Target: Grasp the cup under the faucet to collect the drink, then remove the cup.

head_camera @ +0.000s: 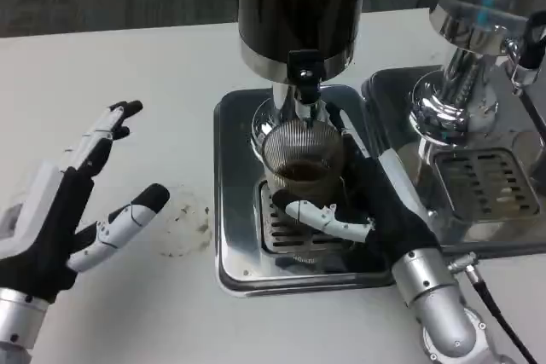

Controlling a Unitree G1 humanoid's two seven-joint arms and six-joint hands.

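Observation:
A clear ribbed cup (299,159) stands on the drip grille of the steel tray (235,236), right under the black faucet (304,70) of the dark drink dispenser (299,6). Brown drink fills its lower part. My right hand (363,193) wraps the cup from the right, thumb across its front and the other fingers behind it. My left hand (72,202) hovers over the white table to the left of the tray, fingers spread, holding nothing.
A second chrome dispenser (465,57) with its own drip tray (486,181) stands to the right, close to my right forearm. Faint ring stains (183,223) mark the table beside the tray. A black cable (499,313) trails off my right wrist.

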